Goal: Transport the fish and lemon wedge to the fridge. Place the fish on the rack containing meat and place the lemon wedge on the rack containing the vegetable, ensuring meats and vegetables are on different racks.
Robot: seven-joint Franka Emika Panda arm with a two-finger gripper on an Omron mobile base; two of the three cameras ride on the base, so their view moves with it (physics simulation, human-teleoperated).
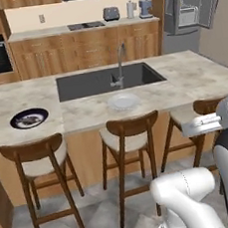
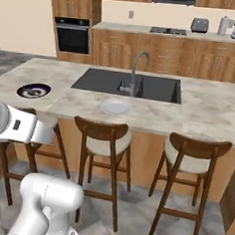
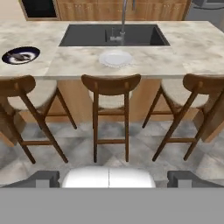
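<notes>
The arm was folded low before the stools (image 3: 110, 94), its fingers (image 3: 41, 178) spread wide and empty; beyond, the fish (image 1: 30, 118) lay on its navy plate (image 1: 18, 122) on the bench (image 1: 192, 79); farthest, the fridge (image 1: 190, 7) stood open.

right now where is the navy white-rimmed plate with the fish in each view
Left base view: the navy white-rimmed plate sits at left on the marble island counter, left of the dark sink.
Right base view: the plate is at left, on the counter's near left corner.
Hand view: the plate is at upper left.
Shared landmark: the curved steel tap at the sink; the plate lies to its left in all three.
</notes>
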